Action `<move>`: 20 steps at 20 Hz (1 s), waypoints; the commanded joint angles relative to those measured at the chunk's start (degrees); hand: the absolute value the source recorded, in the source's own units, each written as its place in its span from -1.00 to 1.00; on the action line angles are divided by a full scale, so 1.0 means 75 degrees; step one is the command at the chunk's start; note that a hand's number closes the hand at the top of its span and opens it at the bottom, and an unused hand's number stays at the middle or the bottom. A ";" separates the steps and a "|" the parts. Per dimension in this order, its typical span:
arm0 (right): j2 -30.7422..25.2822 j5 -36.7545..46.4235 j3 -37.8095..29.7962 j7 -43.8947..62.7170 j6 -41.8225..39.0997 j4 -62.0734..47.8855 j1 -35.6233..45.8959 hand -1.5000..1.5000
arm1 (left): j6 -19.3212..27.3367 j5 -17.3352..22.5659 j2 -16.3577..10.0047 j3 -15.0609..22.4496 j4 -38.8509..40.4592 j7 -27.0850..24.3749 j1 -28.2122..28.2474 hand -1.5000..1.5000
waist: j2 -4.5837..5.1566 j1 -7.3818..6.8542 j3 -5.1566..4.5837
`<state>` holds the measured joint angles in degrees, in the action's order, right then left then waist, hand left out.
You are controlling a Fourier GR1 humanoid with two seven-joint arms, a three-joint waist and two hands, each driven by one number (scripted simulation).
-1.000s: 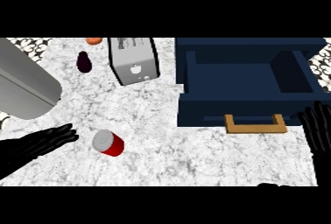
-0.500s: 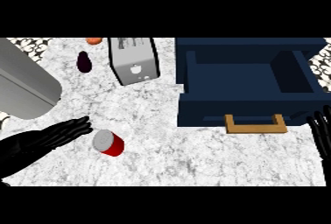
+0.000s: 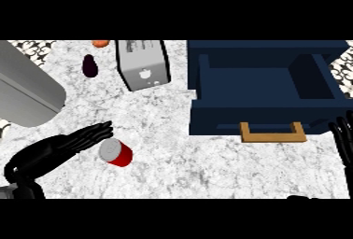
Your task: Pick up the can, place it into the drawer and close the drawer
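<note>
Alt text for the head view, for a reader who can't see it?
The left hand, fingers straight, is just left of a red can with a silver top on the marble counter. To the right a dark blue drawer stands open, the right hand rests open at the view's right edge, and a toaster stands at the back.

The can (image 3: 116,153) is a short cylinder with a red side and a flat silver top. It sits in the near left part of the counter (image 3: 207,168), its top turned slightly to the far left. Well apart from it, at the far right, the dark blue drawer (image 3: 228,116) is pulled open. A tan handle (image 3: 272,138) sits on its near front face.
</note>
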<state>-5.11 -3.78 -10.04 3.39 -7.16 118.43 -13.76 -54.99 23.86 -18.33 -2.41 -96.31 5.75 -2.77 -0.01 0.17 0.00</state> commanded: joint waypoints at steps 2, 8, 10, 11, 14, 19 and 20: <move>-0.0161 -0.0172 -0.0219 0.0163 -0.0184 0.0083 0.0150 -1.00 | -0.0260 -0.1963 0.0891 -0.0122 0.1073 -0.1234 -0.0316 -1.00 | 0.0009 0.0026 -0.0007; 0.0109 0.0081 -0.0050 0.0077 -0.0240 0.0089 -0.0007 -1.00 | -0.0214 -0.2227 0.0649 -0.0308 0.1441 -0.1697 -0.0347 -1.00 | -0.0001 0.0003 -0.0001; 0.0054 0.0042 -0.0144 0.0200 -0.0348 0.0252 -0.0199 -1.00 | -0.0356 -0.2752 0.0507 -0.0333 0.1664 -0.2292 -0.0330 -1.00 | -0.0001 0.0009 -0.0002; 0.0251 0.0188 0.0053 -0.0138 -0.0303 0.0053 -0.0222 -1.00 | -0.0415 -0.3327 0.0441 -0.0431 0.2372 -0.3134 -0.0505 -1.00 | 0.0006 0.0024 -0.0005; 0.0260 0.0393 -0.0006 -0.0135 -0.0087 -0.0466 0.0404 -1.00 | -0.0276 -0.3319 0.0198 -0.0447 0.2605 -0.3070 -0.0819 -1.00 | 0.0006 0.0001 -0.0002; 0.0564 0.0662 0.0395 -0.0138 -0.0093 -0.0178 0.0061 -1.00 | 0.0374 -0.4318 0.0253 -0.0059 0.3790 -0.4478 -0.1001 -1.00 | 0.0013 0.0026 -0.0007; 0.0416 0.0399 0.0042 -0.0512 -0.0205 -0.0494 0.0207 -1.00 | 0.0262 -0.4359 0.0011 -0.0107 0.4159 -0.4764 -0.1223 -1.00 | 0.0016 0.0036 -0.0006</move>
<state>-3.00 -1.88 -10.30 1.52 -9.25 116.51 -13.29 -50.06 -5.15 -16.54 -3.70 -71.62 -19.32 -10.14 0.06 0.40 -0.04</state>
